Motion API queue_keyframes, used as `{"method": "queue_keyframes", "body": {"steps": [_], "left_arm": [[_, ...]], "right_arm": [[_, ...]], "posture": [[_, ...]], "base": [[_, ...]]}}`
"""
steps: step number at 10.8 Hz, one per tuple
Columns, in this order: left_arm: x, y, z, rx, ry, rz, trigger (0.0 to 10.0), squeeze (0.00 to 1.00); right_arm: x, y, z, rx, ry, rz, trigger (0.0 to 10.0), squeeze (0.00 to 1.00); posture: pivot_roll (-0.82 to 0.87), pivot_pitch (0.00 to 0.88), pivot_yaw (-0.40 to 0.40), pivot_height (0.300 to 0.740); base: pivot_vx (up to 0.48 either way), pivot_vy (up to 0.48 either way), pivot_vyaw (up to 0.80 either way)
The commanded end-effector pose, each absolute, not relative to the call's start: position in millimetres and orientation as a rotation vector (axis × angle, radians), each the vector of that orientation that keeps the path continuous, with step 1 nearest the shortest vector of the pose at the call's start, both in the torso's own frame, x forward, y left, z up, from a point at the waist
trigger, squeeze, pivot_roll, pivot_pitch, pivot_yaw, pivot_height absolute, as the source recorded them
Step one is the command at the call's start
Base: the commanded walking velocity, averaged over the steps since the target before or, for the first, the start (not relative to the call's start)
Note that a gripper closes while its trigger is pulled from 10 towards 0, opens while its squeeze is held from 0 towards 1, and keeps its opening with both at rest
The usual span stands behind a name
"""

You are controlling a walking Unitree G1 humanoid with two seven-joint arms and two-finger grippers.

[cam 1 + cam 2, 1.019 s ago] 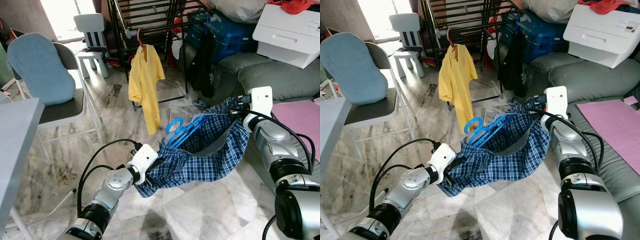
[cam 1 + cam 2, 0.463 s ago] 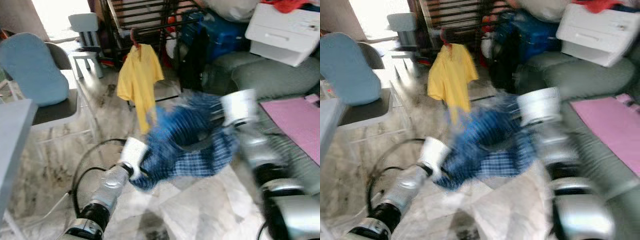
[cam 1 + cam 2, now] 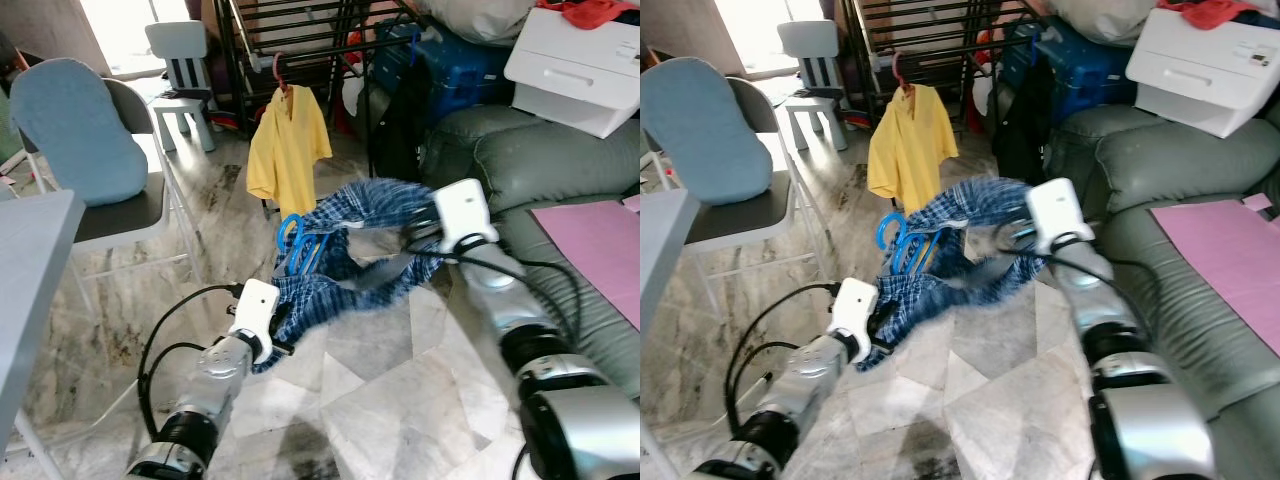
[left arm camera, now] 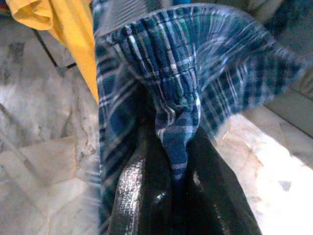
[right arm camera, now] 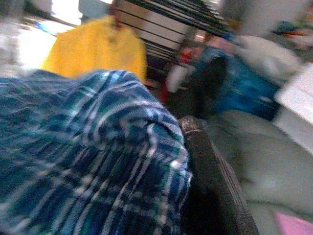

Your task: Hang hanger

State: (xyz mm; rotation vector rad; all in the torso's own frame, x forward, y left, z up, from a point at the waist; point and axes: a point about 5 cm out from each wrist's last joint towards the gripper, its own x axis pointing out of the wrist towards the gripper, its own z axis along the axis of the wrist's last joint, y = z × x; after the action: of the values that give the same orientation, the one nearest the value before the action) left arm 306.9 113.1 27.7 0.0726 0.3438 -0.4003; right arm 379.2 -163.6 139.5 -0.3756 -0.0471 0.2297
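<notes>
Over a marble floor [image 3: 380, 400] before the drying rack [image 3: 300, 40], left gripper [image 4: 171, 196] and right gripper [image 3: 420, 232] each pinch the plaid shirt [image 3: 340, 270] with its blue hanger [image 3: 297, 240].

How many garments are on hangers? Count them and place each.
2: a yellow shirt hanging on the drying rack; a blue plaid shirt with a blue hanger, held between both grippers. Others may be hidden.

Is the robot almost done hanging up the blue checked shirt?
Not yet. Done: a yellow shirt already hangs on the black rack. In hand: the left gripper and right gripper hold the blue checked shirt stretched above the floor, a blue hanger at its edge. Left: getting it onto the rack.
</notes>
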Motion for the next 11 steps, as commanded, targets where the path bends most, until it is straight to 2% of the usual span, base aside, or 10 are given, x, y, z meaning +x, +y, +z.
{"method": "queue_keyframes", "body": {"steps": [1,2,4,7,8,9,10,11], "left_arm": [[313,118,33,0.053,0.335,-0.357,1.2,0.00],[315,116,34,0.023,0.345,-0.343,1.6,0.00],[318,108,38,-0.008,0.348,-0.341,1.5,0.00],[319,97,40,-0.047,0.359,-0.362,2.4,0.00],[318,95,40,-0.051,0.360,-0.363,2.7,0.00],[317,94,39,-0.057,0.361,-0.365,4.1,0.00],[313,96,37,-0.042,0.344,-0.351,4.7,0.00],[310,101,36,-0.045,0.323,-0.319,4.8,0.00]], "right_arm": [[375,-151,135,-0.362,-0.053,0.316,0.0,0.00],[367,-140,120,-0.334,-0.004,0.409,0.0,0.00],[342,-112,87,-0.316,0.075,0.615,0.0,0.00],[315,-88,65,-0.266,0.122,0.780,0.0,0.00],[311,-86,60,-0.271,0.146,0.791,7.2,0.00],[309,-94,52,-0.268,0.186,0.721,10.0,0.00],[305,-102,51,-0.271,0.167,0.690,10.0,0.00],[303,-107,52,-0.260,0.151,0.652,10.0,1.00]], "posture": [[-0.17,0.000,0.031,0.740],[-0.17,0.000,0.032,0.740],[-0.17,0.000,0.034,0.740],[-0.18,0.000,0.036,0.740],[-0.17,0.000,0.035,0.740],[-0.18,0.000,0.036,0.740],[-0.17,0.000,0.037,0.740],[-0.18,0.000,0.042,0.740]], "base": [[0.000,0.000,0.00],[0.000,0.000,0.00],[0.000,0.000,0.00],[0.000,0.000,0.00],[0.000,0.000,0.00],[0.000,0.000,0.00],[0.000,0.000,0.00],[0.000,0.000,0.00]]}}
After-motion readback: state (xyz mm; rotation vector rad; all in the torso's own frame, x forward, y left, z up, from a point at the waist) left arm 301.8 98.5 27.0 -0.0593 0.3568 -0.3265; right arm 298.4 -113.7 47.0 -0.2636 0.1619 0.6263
